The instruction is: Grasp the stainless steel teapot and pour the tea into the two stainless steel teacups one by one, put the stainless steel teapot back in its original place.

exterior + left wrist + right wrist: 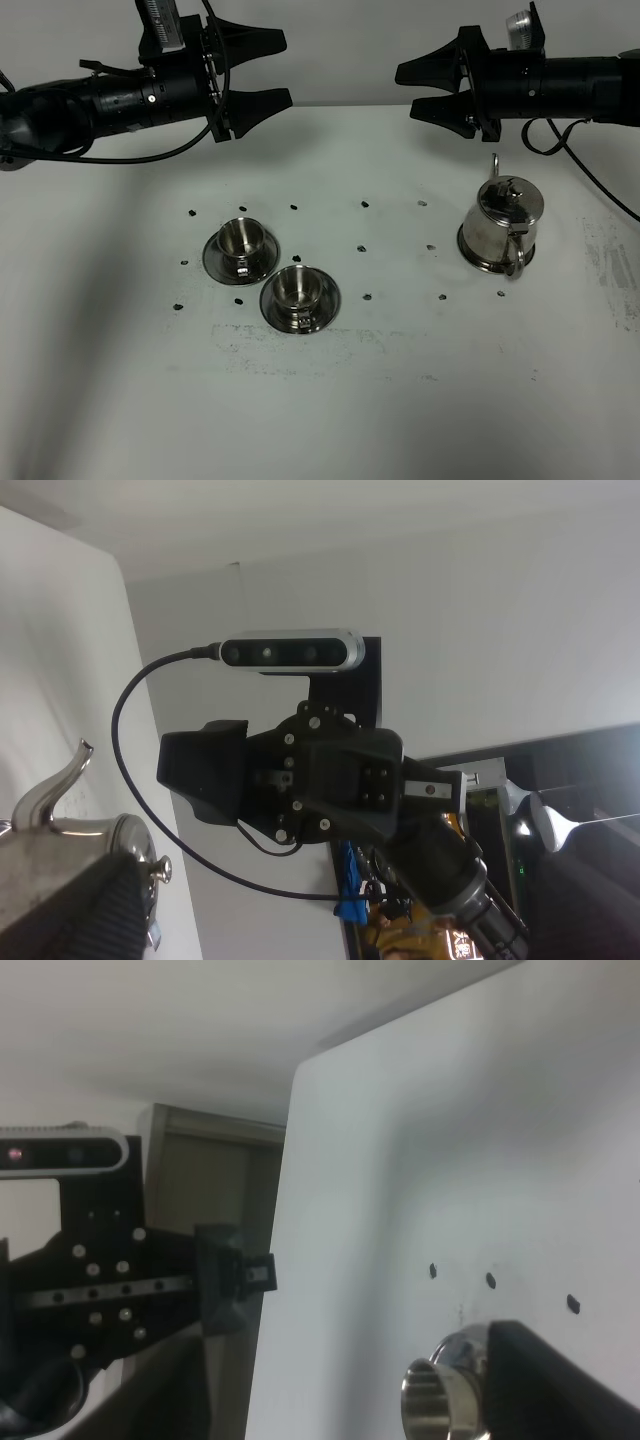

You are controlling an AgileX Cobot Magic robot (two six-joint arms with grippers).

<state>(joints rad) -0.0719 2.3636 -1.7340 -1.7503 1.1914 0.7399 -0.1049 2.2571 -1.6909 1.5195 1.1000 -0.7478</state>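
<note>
The stainless steel teapot (500, 222) stands upright at the right of the white table, its original place, with the loop handle toward the front. The two stainless steel teacups (243, 240) (297, 287) sit on their own saucers left of centre, one behind the other. My left gripper (286, 69) hangs high over the far left, open and empty. High over the far right, my right gripper (405, 91) is also open and empty, above and behind the teapot. The left wrist view catches the teapot (60, 832); the right wrist view catches one teacup (432, 1397).
Small black marks (362, 247) dot the table (400, 400) around the cups and teapot. A black cable (585, 170) loops down from the right arm behind the teapot. The table's far edge runs just below both arms.
</note>
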